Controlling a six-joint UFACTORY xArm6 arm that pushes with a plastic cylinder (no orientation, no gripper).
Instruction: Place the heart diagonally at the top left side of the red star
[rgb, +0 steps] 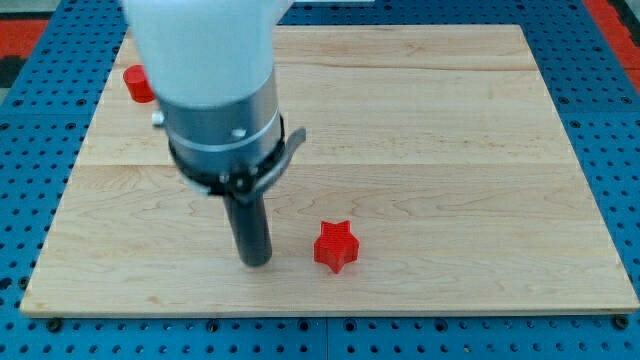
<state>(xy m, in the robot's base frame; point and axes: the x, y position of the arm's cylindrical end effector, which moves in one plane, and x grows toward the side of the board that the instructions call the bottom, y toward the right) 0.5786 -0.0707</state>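
Observation:
A red star (335, 246) lies on the wooden board (450, 150), low and about midway across. My tip (256, 262) rests on the board just left of the star, about a block's width from it. A second red block (138, 84) sits at the board's upper left, partly hidden behind the arm; its shape cannot be made out, so I cannot tell whether it is the heart.
The arm's wide grey and white body (215, 90) covers the board's upper left part. A blue pegboard surface (610, 120) surrounds the board on all sides.

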